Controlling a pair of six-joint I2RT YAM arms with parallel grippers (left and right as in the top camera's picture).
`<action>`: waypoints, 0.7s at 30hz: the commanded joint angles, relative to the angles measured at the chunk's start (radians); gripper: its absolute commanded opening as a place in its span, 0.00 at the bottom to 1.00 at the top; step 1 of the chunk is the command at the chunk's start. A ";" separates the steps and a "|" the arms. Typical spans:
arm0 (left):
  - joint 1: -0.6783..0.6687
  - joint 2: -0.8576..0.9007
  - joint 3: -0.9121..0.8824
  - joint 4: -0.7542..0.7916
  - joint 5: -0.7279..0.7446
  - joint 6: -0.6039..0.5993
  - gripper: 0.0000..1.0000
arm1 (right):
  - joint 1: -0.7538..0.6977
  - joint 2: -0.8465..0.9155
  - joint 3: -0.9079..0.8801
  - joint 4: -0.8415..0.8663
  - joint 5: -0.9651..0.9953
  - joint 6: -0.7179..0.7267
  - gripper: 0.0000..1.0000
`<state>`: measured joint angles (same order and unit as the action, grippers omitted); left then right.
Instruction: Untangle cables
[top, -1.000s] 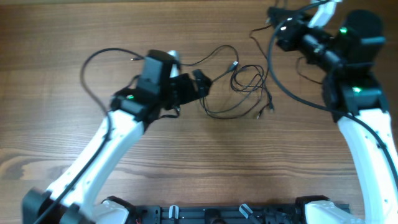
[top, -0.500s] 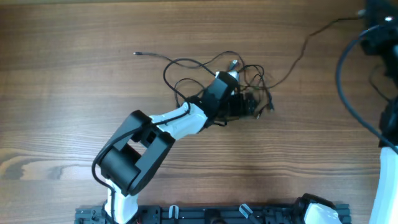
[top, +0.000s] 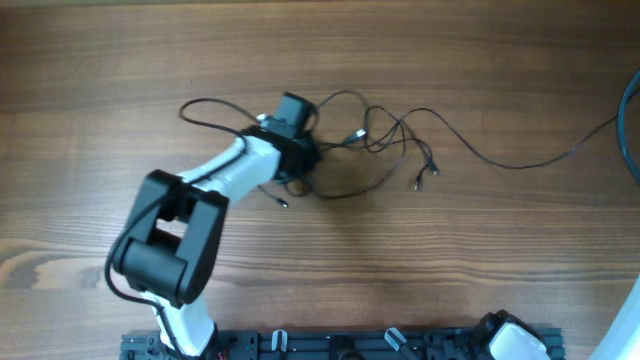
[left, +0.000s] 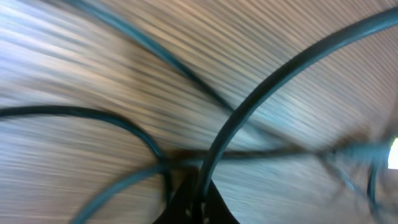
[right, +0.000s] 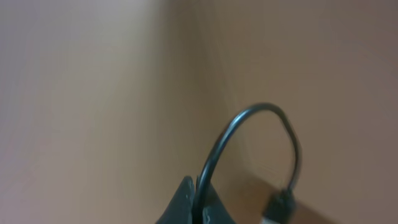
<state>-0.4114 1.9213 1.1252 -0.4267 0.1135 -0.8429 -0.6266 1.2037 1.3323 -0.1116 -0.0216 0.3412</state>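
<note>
**A:** Where is the left gripper (top: 297, 125)?

**B:** Down close to the desk (top: 100, 60), with the cables (top: 375, 140) bunched just beside it at its 3 o'clock. Its own wrist camera is blurred, but the tips look closed on one strand that rises from between them.

**A:** And the right gripper (right: 196, 208)?

**B:** It is outside the overhead frame. Only its wrist camera shows it, clamped on a strand that arches up towards 1 o'clock and drops to a plug (right: 280, 202).

**A:** And farther out?

**B:** Only the overhead view shows this: one long strand runs from the tangle to the desk's 3 o'clock edge.
</note>
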 joint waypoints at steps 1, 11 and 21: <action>0.115 -0.012 -0.012 -0.050 0.006 -0.105 0.04 | -0.005 0.156 0.003 -0.138 0.333 0.089 0.05; -0.007 -0.010 -0.012 -0.029 -0.063 -0.106 0.14 | 0.166 0.553 0.002 -0.432 -0.351 0.103 0.05; -0.120 -0.010 -0.012 -0.003 -0.247 -0.108 0.20 | 0.593 0.728 0.001 -0.441 -0.513 -0.457 0.07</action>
<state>-0.5297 1.9110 1.1252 -0.4263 -0.0898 -0.9421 -0.0696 1.8603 1.3315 -0.5709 -0.4061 0.0574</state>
